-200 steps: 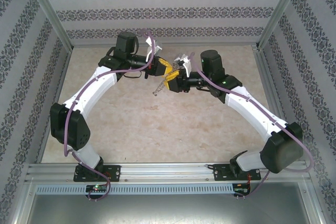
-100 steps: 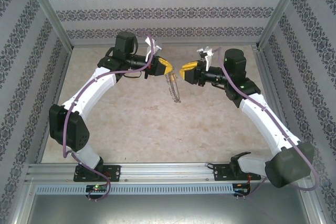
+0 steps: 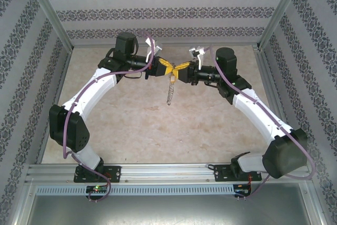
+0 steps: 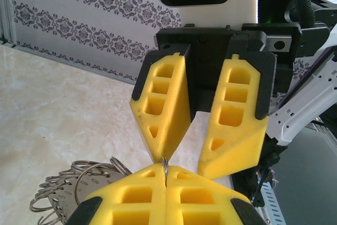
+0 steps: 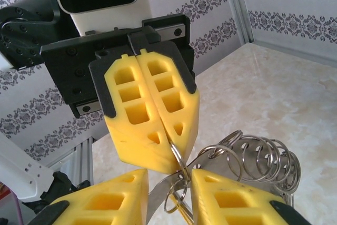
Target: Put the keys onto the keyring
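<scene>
My left gripper (image 3: 166, 67) is shut on a thin wire loop of the keyring (image 4: 166, 166), held high over the middle of the table. The keyring's bunch of silvery rings (image 3: 169, 90) hangs below it and fans out to the right in the right wrist view (image 5: 260, 156). Facing it tip to tip, my right gripper (image 3: 180, 69) is open. Its fingers (image 5: 231, 196) stand either side of the pinched loop (image 5: 180, 154) and a flat metal strip. A small gold-tinted piece (image 5: 180, 210) dangles there; I cannot tell whether it is one of the keys.
The marble-patterned table (image 3: 131, 125) lies below, boxed in by patterned walls and aluminium posts (image 3: 50, 9). The metal rail (image 3: 168, 171) carrying both arm bases runs along the near edge.
The right gripper pulled away to the right, then came back to meet the left gripper's tips, its jaws narrower than before. The left gripper stayed put and shut; the hanging rings swung slightly.
</scene>
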{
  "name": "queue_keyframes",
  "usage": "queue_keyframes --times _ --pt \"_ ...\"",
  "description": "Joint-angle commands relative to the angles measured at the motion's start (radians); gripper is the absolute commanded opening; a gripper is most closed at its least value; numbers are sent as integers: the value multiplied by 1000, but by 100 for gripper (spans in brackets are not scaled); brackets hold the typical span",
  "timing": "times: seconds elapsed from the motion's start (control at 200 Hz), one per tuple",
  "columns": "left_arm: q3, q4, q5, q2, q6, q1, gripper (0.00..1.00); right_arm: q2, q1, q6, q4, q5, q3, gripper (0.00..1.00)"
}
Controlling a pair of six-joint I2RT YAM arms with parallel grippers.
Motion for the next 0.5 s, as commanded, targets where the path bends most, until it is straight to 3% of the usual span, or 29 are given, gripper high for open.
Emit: queue_keyframes --times 0.0,0.17,0.275,0.425,0.495 --pt "-8 51 40 -50 -11 -14 0 12 8 11 53 -17 34 26" --pt "-11 53 51 -51 -10 -14 0 28 7 17 65 -24 45 25" --pt "-13 52 55 -52 -10 -14 0 39 6 15 67 -34 56 18" --pt "-12 53 57 -52 -11 -14 0 44 2 8 62 -51 65 0" --pt "-13 53 57 -51 -15 -15 0 43 -4 2 57 -59 71 0"
